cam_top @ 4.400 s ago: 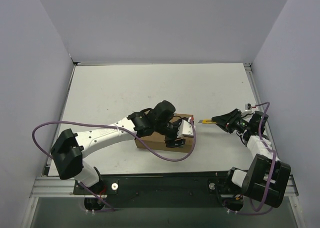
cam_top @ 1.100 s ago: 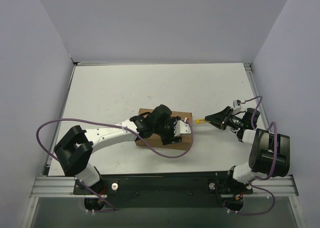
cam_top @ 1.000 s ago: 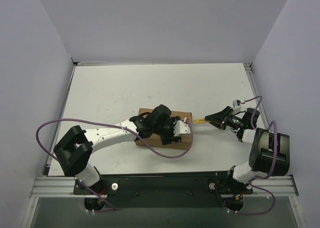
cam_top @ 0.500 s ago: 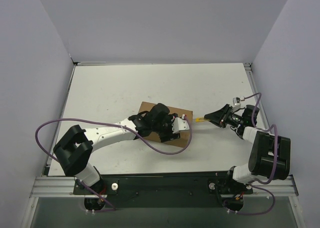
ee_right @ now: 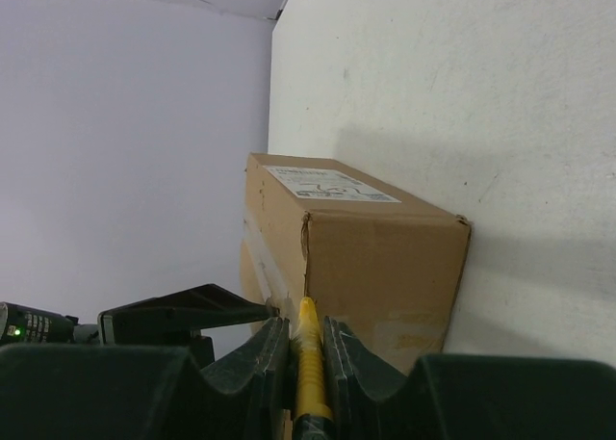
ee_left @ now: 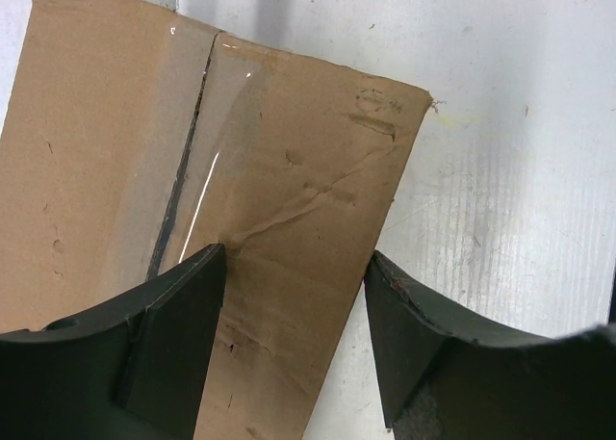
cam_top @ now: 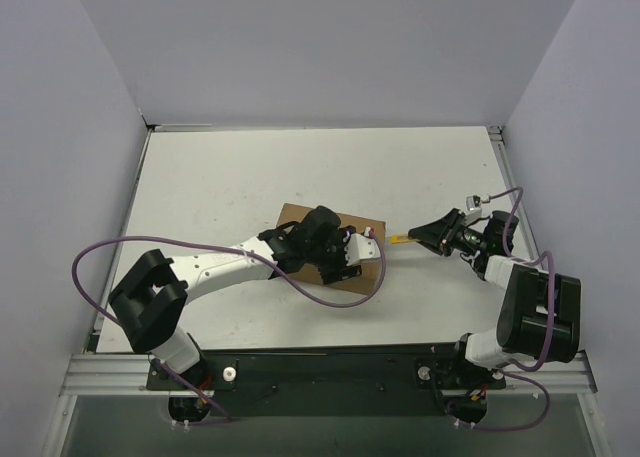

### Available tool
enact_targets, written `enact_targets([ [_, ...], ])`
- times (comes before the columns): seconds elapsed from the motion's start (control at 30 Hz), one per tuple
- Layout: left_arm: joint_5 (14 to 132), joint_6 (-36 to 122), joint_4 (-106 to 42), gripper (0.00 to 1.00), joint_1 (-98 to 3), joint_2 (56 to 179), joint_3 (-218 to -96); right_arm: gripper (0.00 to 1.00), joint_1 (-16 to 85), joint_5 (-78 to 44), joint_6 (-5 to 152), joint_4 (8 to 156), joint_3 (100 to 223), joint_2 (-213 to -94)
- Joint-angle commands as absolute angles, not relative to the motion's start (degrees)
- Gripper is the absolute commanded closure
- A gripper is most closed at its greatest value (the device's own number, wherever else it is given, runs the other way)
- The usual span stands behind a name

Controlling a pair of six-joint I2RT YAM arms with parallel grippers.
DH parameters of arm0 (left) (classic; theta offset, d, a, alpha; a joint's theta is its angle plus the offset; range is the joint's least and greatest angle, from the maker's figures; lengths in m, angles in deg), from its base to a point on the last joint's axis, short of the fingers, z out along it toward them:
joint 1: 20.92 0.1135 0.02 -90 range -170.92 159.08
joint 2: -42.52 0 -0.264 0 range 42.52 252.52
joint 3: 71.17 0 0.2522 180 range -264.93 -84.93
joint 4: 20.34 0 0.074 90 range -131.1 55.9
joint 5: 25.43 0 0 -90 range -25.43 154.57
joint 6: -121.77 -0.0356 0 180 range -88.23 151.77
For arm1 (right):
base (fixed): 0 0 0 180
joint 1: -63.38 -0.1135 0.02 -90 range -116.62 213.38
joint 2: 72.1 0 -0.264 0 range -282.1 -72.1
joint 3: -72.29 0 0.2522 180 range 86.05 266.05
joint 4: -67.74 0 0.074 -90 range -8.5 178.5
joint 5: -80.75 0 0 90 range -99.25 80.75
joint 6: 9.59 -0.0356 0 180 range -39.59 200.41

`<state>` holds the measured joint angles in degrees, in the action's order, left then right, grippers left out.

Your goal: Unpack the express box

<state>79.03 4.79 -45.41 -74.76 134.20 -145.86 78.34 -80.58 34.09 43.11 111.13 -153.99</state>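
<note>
The express box (cam_top: 298, 220) is a brown carton lying skewed at the table's middle, its top seam taped (ee_left: 289, 170). My left gripper (cam_top: 340, 267) hangs over its right part and hides much of it. In the left wrist view this gripper (ee_left: 295, 255) is open, one finger above the box top and the other over the table beside the box's long edge. My right gripper (cam_top: 420, 239) is shut on a yellow utility knife (cam_top: 402, 241). In the right wrist view the knife (ee_right: 308, 363) points at the box's end face (ee_right: 375, 257), its tip close to the corner seam.
A purple cable (cam_top: 350, 295) loops from the left arm across the box's near side. Grey walls close in the table on the left, right and far sides. A white label (ee_right: 332, 184) sits on the box's side face.
The box has turned a little on the table under the left gripper, its left end swinging away from me. The right gripper with the knife has barely shifted.
</note>
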Motion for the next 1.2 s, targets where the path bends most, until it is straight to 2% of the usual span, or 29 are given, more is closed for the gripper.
enact_targets([
  [0.0, 69.5, 4.9, -38.7, 0.32, -72.9, 136.0, -147.2, 1.0, 76.7, -92.6, 30.5, 41.7, 109.3, -151.1],
  [0.07, 68.8, 5.0, -38.4, 0.32, -72.9, 136.3, -147.4, 1.0, 76.4, -92.4, 32.5, 45.0, 109.9, -150.3],
  [0.2, 65.8, 5.9, -37.9, 0.33, -72.8, 137.3, -148.4, 1.0, 76.2, -89.0, 50.9, 73.1, 114.8, -147.9],
  [0.33, 63.3, 7.2, -38.1, 0.35, -72.2, 138.3, -149.7, 1.0, 77.2, -86.7, 52.5, 75.8, 115.7, -147.9],
  [0.47, 63.4, 7.8, -38.8, 0.36, -72.1, 139.1, -150.9, 1.0, 77.2, -85.3, 46.0, 70.4, 114.8, -148.0],
  [0.73, 71.2, 0.8, -35.0, 0.21, -75.8, 131.2, -144.2, 1.0, 76.8, -83.0, 39.6, 60.3, 113.7, -148.0],
  [0.9, 66.6, -7.5, -25.0, 0.15, -81.9, 128.4, -138.8, 1.0, 76.7, -83.5, 32.5, 51.3, 112.9, -150.1],
  [1.03, 61.9, -9.5, -21.0, 0.16, -84.3, 131.5, -139.8, 1.0, 76.5, -83.8, 22.9, 37.4, 111.2, -152.8],
  [1.17, 59.9, -11.3, -17.6, 0.16, -84.1, 134.6, -140.0, 1.0, 76.0, -83.3, 22.5, 34.7, 112.7, -155.7],
])
